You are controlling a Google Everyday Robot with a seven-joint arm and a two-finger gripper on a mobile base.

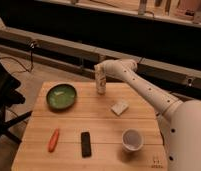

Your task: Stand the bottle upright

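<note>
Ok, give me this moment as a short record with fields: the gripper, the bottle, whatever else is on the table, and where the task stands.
gripper: at the far edge of the table, at the top of the bottle
bottle: upright, base on the wood, right of the green bowl
table: wooden slats
green bowl: far left
white packet: middle right, lying flat
orange item: near left
black bar: near centre, right of the orange item
white paper cup: near right, upright
task status: bottle looks upright, gripper not withdrawn
</note>
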